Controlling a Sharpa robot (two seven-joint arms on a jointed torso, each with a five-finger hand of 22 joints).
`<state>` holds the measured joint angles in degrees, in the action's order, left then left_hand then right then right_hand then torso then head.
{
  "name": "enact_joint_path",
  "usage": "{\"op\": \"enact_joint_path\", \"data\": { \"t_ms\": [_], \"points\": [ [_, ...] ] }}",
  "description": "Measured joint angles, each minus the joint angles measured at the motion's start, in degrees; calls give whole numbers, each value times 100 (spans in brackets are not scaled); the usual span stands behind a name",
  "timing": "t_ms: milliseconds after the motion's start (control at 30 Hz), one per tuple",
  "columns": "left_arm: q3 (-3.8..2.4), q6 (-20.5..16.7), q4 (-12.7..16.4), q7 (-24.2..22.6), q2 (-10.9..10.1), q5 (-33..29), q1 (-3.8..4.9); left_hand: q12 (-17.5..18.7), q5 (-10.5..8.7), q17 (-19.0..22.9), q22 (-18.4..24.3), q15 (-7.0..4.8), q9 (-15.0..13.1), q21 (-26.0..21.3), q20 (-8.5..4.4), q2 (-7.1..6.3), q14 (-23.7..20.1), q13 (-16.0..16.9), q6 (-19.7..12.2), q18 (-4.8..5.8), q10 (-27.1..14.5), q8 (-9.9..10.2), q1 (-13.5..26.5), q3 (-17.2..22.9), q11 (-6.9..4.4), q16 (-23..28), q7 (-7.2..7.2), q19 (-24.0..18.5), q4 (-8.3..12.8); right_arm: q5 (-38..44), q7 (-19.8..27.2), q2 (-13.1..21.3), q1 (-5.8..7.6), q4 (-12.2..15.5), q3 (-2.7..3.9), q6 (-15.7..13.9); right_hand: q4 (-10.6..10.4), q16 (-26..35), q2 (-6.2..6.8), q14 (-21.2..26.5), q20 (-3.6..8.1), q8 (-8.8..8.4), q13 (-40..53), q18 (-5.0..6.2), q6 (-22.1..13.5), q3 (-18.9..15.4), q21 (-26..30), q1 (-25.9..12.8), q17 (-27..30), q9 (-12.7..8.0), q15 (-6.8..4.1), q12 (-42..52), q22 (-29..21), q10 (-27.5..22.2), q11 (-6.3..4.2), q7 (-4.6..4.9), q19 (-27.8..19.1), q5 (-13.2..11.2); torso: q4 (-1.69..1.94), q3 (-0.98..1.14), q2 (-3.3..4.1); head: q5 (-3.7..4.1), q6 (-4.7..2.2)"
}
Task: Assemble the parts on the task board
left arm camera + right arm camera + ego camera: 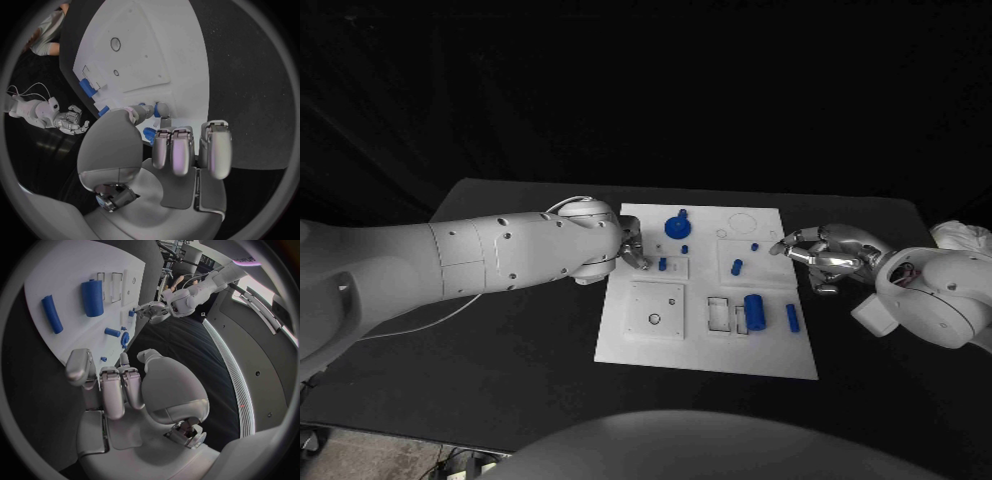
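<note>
Left hand (620, 250) is sitting at the left edge of the flat white plastic task board (661, 340) mid-frame, close to a small blue peg (662, 265), while small blue plastic parts (756, 311) are lying right of center and the right hand (822, 255) is hovering curled, empty.

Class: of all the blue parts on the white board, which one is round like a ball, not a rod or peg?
The round knob near the board's far edge. The other blue parts are straight cylinders or small pegs; this one is a rounded blob.

left hand (620, 250) fingertips hiding a small blue part (662, 265)
</note>
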<state>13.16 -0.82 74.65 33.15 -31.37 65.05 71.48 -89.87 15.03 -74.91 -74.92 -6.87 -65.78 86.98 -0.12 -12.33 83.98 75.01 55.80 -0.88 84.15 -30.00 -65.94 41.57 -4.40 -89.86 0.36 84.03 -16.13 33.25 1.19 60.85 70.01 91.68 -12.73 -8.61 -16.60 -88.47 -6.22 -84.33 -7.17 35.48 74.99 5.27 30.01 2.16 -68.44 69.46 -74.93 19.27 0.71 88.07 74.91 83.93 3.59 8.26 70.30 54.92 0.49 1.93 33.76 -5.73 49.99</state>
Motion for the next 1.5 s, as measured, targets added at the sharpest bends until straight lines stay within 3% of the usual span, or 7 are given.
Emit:
{"op": "enact_joint_path", "data": {
  "t_ms": [133, 300, 733, 1033, 1233, 1367, 1500],
  "points": [
    [5, 19, -33, 4, 20, -4, -25, 0, -285, 0, 0, 0, 53, -1, 0, 123, 0, 0, 51, 0, 0, 99, 166, -268, 0, 0, -89, 0, -41, 0, -1, 2, -1, 0, 0, 0, 0, 0, 0, 0, 0, 0, 0, 0, 0, 0, 0, 0, 0, 0, 0, 0, 0, 0, 0, 0, 0, 0, 0, 0, 0, 4, 0],
    [-2, 56, -68, 14, 44, -13, -33, 0, -590, 0, 0, 44, 200, -24, 0, 238, -1, 0, 59, 0, -11, 278, 599, -916, 51, 0, -16, 0, -45, 0, -2, 7, -1, 1, 0, 0, 0, 0, 0, 0, 0, 0, 0, 0, 0, 32, 0, 0, 0, 5, 0, 0, 0, 0, 0, 0, 0, 0, 0, 0, 0, 8, 0],
    [-23, 130, -164, 35, 82, -53, -35, 0, -806, 1, 0, 44, 382, -66, 42, 422, -1, 0, 76, 1, -11, 482, 672, -1812, 92, 0, 10, 0, -53, 0, -3, 7, -3, 3, 0, 2, -1, 0, 24, 0, 0, 0, 0, 0, 0, 64, 0, 24, 1, 10, 0, 0, -1, 0, 0, 0, 0, 0, 0, 1, -1, 13, 0],
    [-32, 129, -149, 8, 56, -72, -35, 0, -880, 1, 1, 84, 420, -96, 83, 458, -2, 0, -46, 2, -11, 612, 632, -2439, 133, 0, 45, 1, -58, 0, -3, 0, -25, -11, 0, 5, 8, 0, 30, 0, 0, 0, 0, 0, 0, 104, 0, 30, 2, 10, 0, 0, 4, 0, 0, 0, 0, 0, 1, 1, -2, 3, 0],
    [-39, 133, -25, -41, -84, -69, -28, 0, -1189, 1, 1, 124, 437, -96, 83, 254, -2, 0, -281, 1, -11, 677, 353, -3068, 133, 0, 155, 0, -75, 0, -4, 4, -35, -20, 0, 6, 31, 0, 54, 0, 0, 23, 0, 0, 0, 127, 0, 54, 2, 17, 0, 0, 3, 0, 0, 0, 0, 0, 2, 0, -2, 15, 0],
    [-20, 226, 78, -44, -259, -58, 15, 0, -1205, 1, 1, 124, 429, -133, 83, 124, -2, 0, -478, 1, -11, 764, 223, -3460, 133, 0, 206, 0, -73, 0, -5, 7, -39, -30, 0, 7, 8, 0, 54, 0, 0, 23, 0, 0, 0, 150, 0, 54, 2, 17, 0, 0, 3, 0, 0, 0, 0, 0, 3, 0, -2, 25, 0],
    [-14, 466, 202, -16, -454, -81, 186, 0, -1205, -2, 1, 124, 389, -136, 83, 94, -1, 0, -601, 1, -18, 726, 132, -4099, 166, 0, 208, 0, -71, 0, -5, 8, -42, -33, 0, 8, 26, 0, 54, 0, 0, 23, 0, 0, 0, 168, 0, 54, 2, 23, 0, 0, 3, 0, 0, 0, 0, 0, 3, -1, -2, 29, 0]
  ]
}}
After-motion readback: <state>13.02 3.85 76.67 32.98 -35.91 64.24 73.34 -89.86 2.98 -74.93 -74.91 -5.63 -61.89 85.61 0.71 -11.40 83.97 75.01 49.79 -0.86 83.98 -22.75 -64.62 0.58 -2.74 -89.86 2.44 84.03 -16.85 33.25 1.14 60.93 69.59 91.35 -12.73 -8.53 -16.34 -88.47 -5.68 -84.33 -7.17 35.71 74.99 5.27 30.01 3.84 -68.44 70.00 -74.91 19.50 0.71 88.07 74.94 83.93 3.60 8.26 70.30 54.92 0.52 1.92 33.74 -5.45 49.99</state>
